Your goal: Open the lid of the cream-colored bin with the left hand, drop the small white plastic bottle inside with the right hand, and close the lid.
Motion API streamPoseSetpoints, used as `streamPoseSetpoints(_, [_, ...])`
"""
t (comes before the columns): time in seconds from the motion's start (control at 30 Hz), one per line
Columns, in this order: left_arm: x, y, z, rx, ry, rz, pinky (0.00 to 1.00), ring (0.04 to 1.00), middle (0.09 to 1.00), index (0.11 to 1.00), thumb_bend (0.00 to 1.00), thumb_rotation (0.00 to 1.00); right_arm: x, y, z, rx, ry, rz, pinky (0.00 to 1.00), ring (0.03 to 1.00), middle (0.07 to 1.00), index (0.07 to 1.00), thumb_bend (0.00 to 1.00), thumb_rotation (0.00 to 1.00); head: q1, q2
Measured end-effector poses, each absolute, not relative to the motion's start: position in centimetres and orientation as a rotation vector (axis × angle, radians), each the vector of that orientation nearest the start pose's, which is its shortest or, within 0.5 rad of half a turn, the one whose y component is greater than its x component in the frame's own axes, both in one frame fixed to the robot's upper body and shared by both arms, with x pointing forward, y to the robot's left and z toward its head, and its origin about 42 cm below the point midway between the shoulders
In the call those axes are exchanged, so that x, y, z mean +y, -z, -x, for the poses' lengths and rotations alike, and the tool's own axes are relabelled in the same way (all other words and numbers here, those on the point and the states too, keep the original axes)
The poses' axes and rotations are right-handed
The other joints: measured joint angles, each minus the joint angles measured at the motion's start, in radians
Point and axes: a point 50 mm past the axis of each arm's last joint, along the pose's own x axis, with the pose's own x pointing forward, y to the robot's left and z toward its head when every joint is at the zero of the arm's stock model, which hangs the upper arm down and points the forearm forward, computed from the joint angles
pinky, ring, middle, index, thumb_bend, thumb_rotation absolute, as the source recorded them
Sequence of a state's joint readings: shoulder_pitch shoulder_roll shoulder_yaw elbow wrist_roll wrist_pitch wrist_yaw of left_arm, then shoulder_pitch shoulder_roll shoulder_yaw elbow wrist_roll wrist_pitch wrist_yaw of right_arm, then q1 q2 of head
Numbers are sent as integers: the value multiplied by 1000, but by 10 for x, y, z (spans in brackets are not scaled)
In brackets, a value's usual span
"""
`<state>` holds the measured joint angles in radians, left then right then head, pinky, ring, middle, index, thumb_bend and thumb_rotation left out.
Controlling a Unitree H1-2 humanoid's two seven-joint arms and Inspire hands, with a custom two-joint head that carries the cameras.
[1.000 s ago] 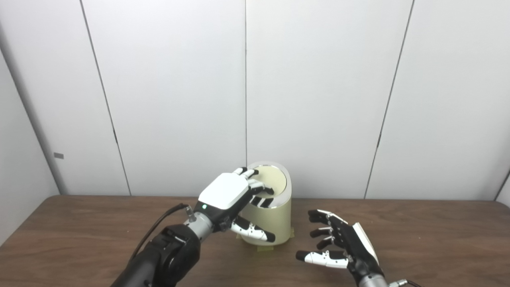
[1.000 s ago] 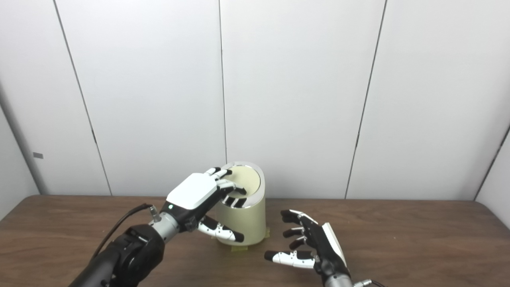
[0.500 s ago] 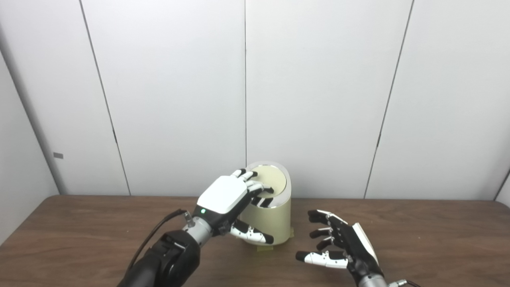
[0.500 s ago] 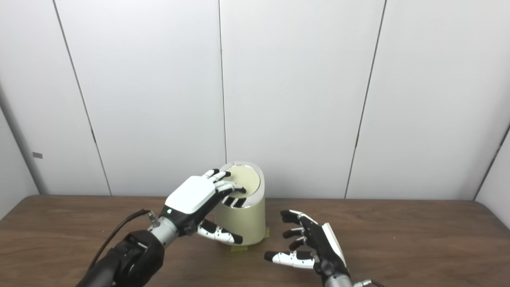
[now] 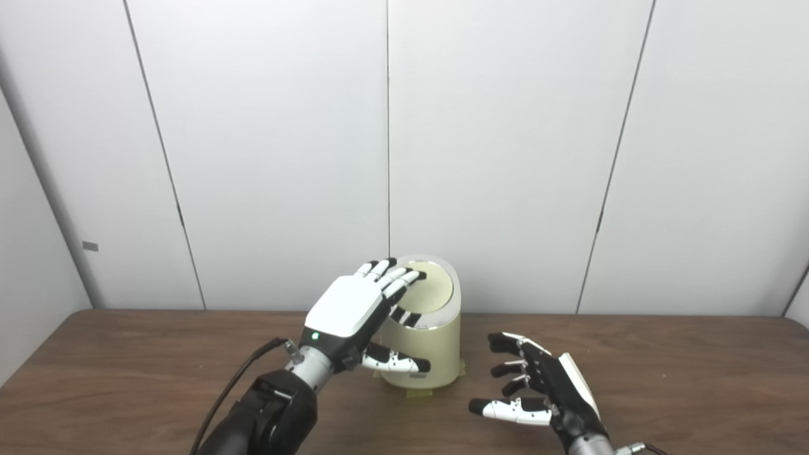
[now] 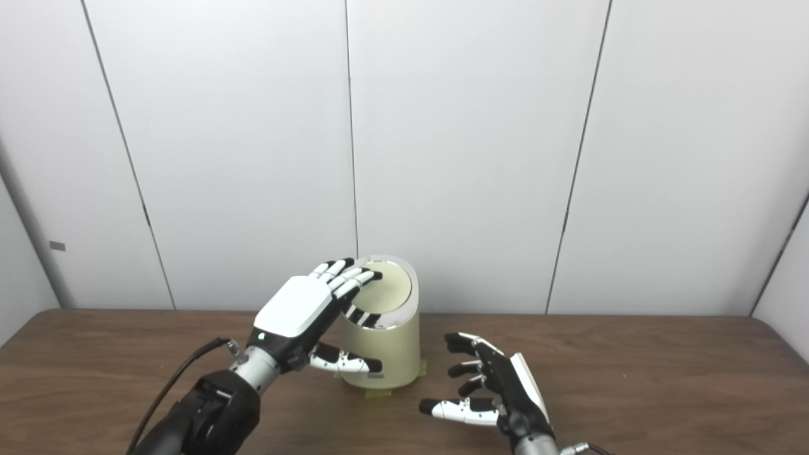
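Note:
The cream-colored bin (image 5: 433, 354) stands on the table (image 5: 663, 373) near the middle, its round lid (image 5: 435, 288) lying flat and shut inside a silver rim. My left hand (image 5: 354, 309) hovers at the bin's left side, open, fingers stretched over the lid's left edge and thumb in front of the bin wall. To the right of the bin my right hand (image 5: 537, 395) is open and holds nothing, palm turned left. The small white bottle is nowhere in view.
Yellowish tape (image 5: 420, 393) marks the bin's foot on the brown tabletop. White wall panels (image 5: 505, 158) rise right behind the table's far edge. A black cable (image 5: 234, 385) runs along my left forearm.
My left hand has drawn back to the left and its fingers have straightened, lifting off the lid. The lid stays shut. The right hand has not moved.

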<state>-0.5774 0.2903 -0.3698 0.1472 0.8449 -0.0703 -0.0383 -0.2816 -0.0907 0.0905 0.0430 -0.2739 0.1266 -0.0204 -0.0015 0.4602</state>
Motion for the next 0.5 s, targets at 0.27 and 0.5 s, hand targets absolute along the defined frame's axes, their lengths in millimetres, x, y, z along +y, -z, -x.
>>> streamPoseSetpoints(0.27, [165, -237, -425, -590, 272, -1213, 1000, 972, 915, 934, 804, 419, -196, -163, -369, -127, -71, 384, 488, 643, 774, 761, 740, 229, 3, -2])
streamPoseSetpoints(0.5, [186, -228, -415, -548, 219, -1013, 847, 908, 900, 908, 772, 399, -198, -164, -369, -126, -69, 374, 500, 650, 784, 767, 755, 263, 2, -3])
